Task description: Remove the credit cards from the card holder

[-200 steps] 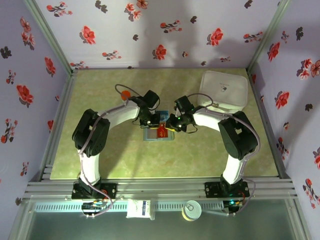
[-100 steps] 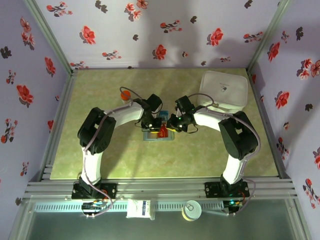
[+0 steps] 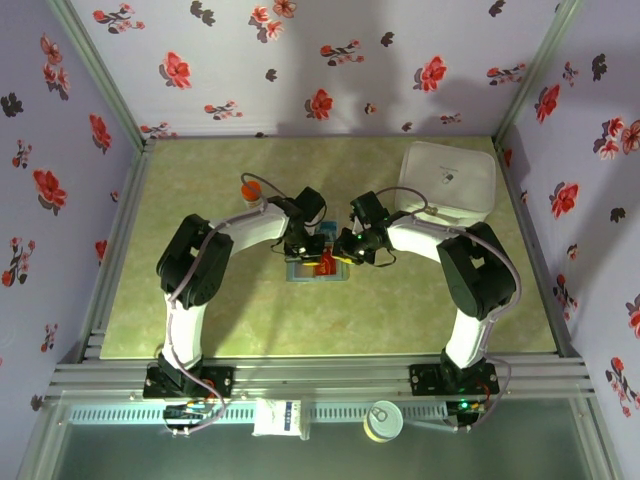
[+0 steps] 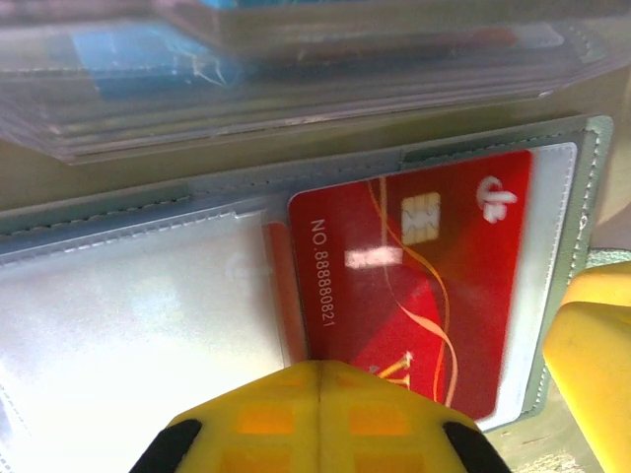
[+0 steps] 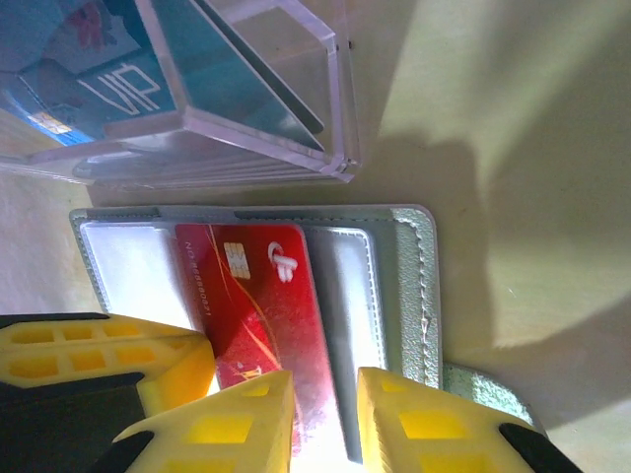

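table (image 3: 200, 310) first, a yellow-green top with flowered walls (image 3: 300, 60) around it. at its far right corner we see the big white rounded box (image 3: 448, 180), well apart from the action. both arms bend inward and meet near the middle of the table, the left arm (image 3: 230, 235) from one side, the right arm (image 3: 440, 240) from the other.

down at the meeting point we pick up the clear plastic square (image 5: 251, 94), lying just beside the far edge of the card holder. a blue card (image 5: 108, 89) marked vip shows through it. now the card holder (image 5: 399, 296) itself: it lies open and flat on the table, pale grey-green with stitched edges and clear pockets. in one of those pockets lies the red card (image 4: 434, 286), flat and face up.

on to the left gripper (image 4: 320, 379): its yellow fingers are pressed together with no gap, tips right at the red card's near edge. we cannot tell whether they pinch anything. the right gripper (image 5: 325, 386) stands just beside it, fingers a little apart with a narrow gap. one finger is over the red card and the other over the clear pocket next to it. we see nothing clamped between them.

smallest of all is the gold chip (image 4: 421, 210) on the card, with a line of white numbers printed along one side.
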